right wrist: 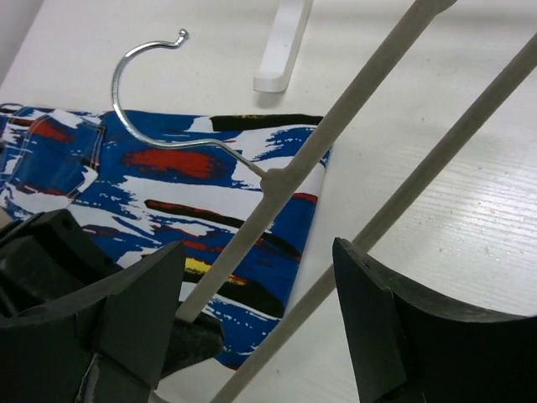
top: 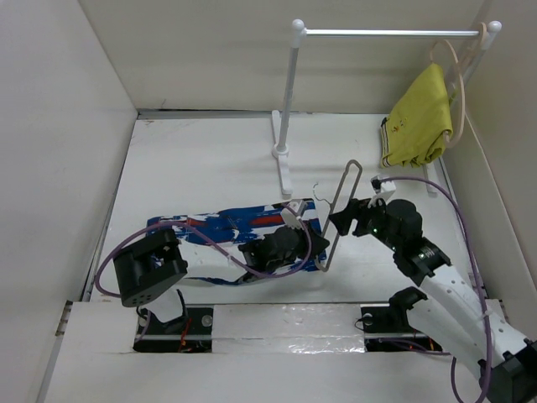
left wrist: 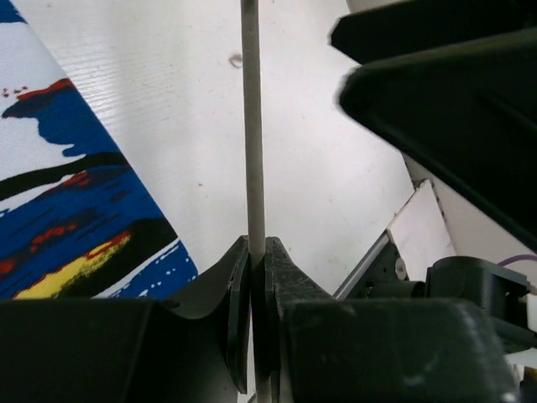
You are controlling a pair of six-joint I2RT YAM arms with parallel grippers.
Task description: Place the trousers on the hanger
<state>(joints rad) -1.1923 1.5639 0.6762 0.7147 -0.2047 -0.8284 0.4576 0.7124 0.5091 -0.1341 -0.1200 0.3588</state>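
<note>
The trousers [top: 214, 228] lie flat on the table, blue and white with red, yellow and black dashes; they also show in both wrist views [left wrist: 67, 218] [right wrist: 159, 180]. The grey hanger [top: 340, 214] stands edge-on at their right end, its metal hook [right wrist: 138, 80] over the fabric. My left gripper [top: 319, 252] is shut on one thin hanger rod [left wrist: 252, 126], pinched between both pads [left wrist: 258, 260]. My right gripper [top: 342, 220] is open beside the hanger. Two hanger bars [right wrist: 436, 168] pass between its spread fingers [right wrist: 126, 311], touching neither.
A white clothes rack [top: 289, 92] stands at the back, its foot [right wrist: 281, 46] near the trousers. A yellow garment [top: 419, 117] hangs on a beige hanger [top: 457, 75] at the rail's right end. White walls close in on three sides.
</note>
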